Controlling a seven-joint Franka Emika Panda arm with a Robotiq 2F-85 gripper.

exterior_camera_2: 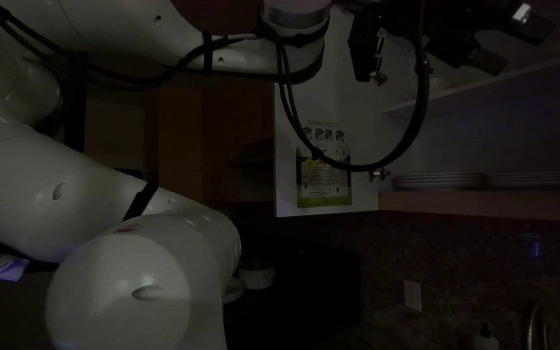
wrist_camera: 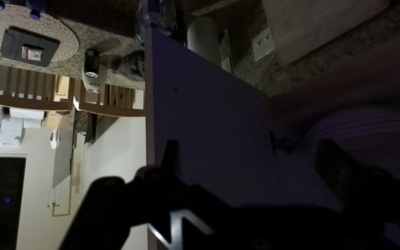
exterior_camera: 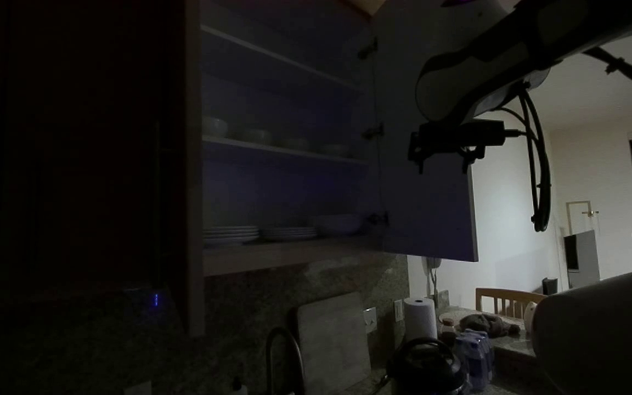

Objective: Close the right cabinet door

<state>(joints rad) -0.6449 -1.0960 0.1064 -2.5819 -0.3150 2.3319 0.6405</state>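
Clearly, right cabinet door [exterior_camera: 431,225] stands open; end effector [exterior_camera: 443,169] near its inner side, spread wide, gripping nothing.

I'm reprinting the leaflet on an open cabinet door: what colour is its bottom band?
The leaflet's bottom band is green, seen best in an exterior view.

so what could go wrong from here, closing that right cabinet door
The spread fingers face the inner side of the right cabinet door, so a push from there may swing it wider open. The drooping cable could catch on that door. Reaching deeper inside might bump the stacked plates.
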